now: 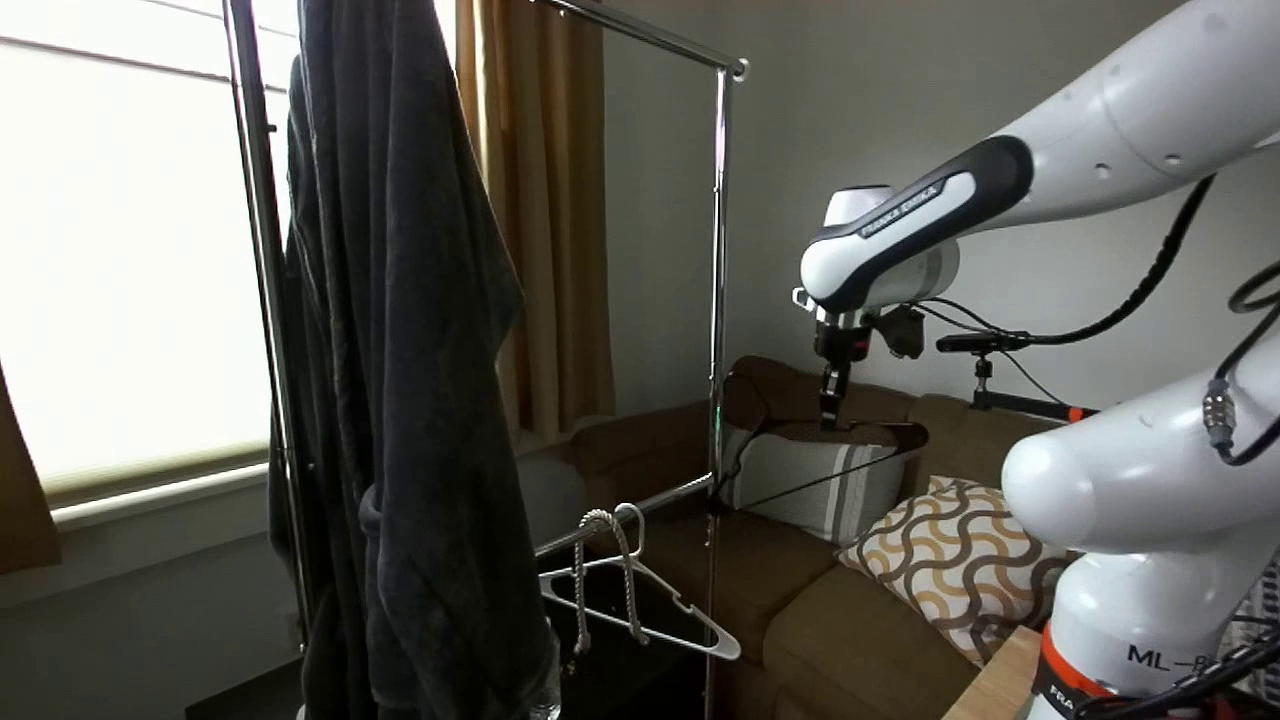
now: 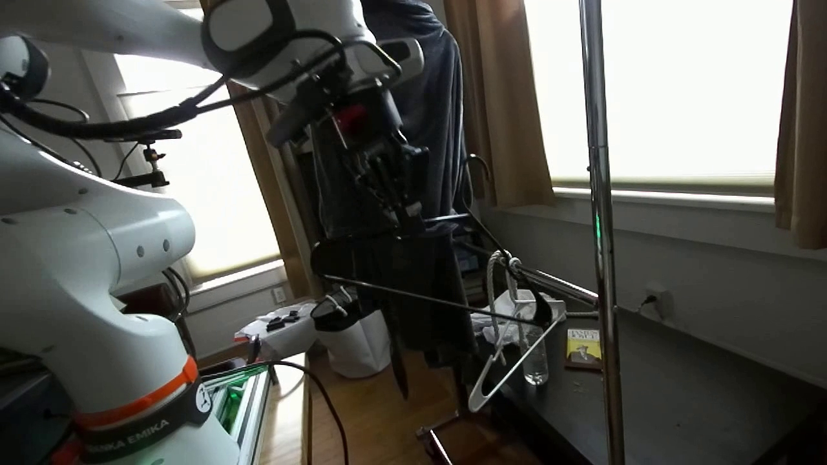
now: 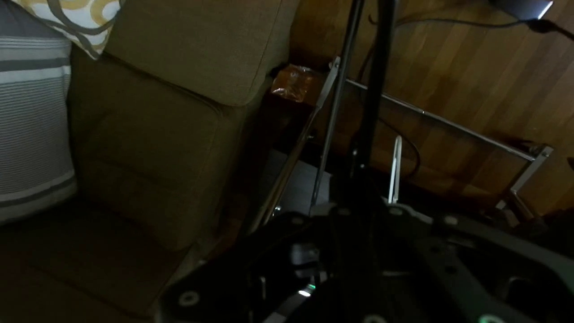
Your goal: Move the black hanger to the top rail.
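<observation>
The black hanger (image 1: 915, 436) hangs in the air in my gripper (image 1: 832, 418), with its hook toward the garment rack. In an exterior view my gripper (image 2: 407, 219) is shut on the hanger's upper arm, and the long lower bar and far end (image 2: 541, 311) show below it. In the wrist view the hanger (image 3: 376, 89) runs out as a dark bar from the dark jaws (image 3: 358, 193). The top rail (image 1: 650, 32) is at the top of an exterior view, well above the hanger. It is out of view in the remaining views.
A dark grey robe (image 1: 420, 350) hangs on the rack. The rack's chrome post (image 1: 720, 250) stands close to the hanger. A white hanger (image 1: 725, 640) and a rope (image 1: 578, 590) hang on the lower crossbar (image 1: 665, 497). A sofa with cushions (image 1: 960, 560) stands behind.
</observation>
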Tool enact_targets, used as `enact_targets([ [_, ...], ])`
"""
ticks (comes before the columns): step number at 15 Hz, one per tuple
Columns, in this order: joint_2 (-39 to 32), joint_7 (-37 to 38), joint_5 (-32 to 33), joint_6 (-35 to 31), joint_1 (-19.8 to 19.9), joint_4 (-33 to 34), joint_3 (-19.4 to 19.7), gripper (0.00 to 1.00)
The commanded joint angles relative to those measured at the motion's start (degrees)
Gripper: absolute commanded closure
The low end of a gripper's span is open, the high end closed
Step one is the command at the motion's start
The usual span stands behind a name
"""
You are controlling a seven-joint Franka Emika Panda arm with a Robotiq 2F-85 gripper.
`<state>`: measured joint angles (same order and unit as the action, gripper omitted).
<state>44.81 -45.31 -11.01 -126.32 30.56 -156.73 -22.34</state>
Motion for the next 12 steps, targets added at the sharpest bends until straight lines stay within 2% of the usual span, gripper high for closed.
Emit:
enact_targets([
  [1, 12.1, 5.3, 6.8, 5.7, -15.0, -1.5, 15.7, 0.98],
  [3, 18.5, 8.8, 8.5, 9.1, -20.2, 0.1, 20.8, 0.98],
  [5, 23.6, 13.9, 9.3, 13.0, -24.0, 3.3, 22.9, 0.98],
  [8, 26.4, 19.9, 10.1, 13.7, -28.4, 6.6, 23.7, 0.98],
  [9, 24.0, 19.0, 11.6, 12.3, -29.6, 6.3, 24.8, 0.92],
  [11, 26.1, 21.0, 11.6, 12.8, -30.8, 7.0, 24.5, 0.92],
  [12, 26.4, 21.2, 11.6, 12.8, -30.9, 6.9, 24.5, 0.98],
])
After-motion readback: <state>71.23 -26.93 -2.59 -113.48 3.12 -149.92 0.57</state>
